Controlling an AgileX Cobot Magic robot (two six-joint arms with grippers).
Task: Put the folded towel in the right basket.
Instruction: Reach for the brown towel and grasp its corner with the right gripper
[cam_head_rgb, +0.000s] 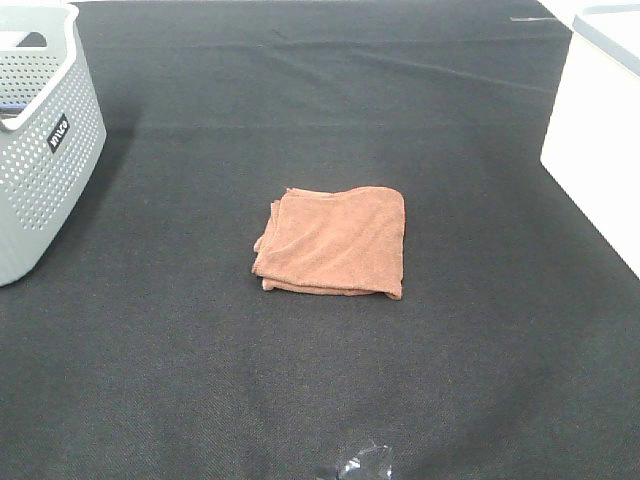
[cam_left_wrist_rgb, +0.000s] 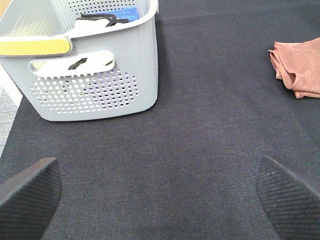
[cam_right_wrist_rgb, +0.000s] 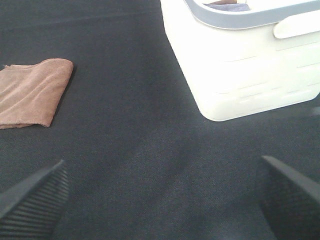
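Note:
A folded brown towel lies flat in the middle of the black table. It also shows in the left wrist view and in the right wrist view. The right basket is white and stands at the right edge; the right wrist view shows it close by. My left gripper is open and empty over bare cloth, well apart from the towel. My right gripper is open and empty between the towel and the white basket. Neither gripper shows in the exterior view.
A grey perforated basket stands at the far left, holding blue and black items. The white basket holds something dark. A small shiny dark object lies at the table's front edge.

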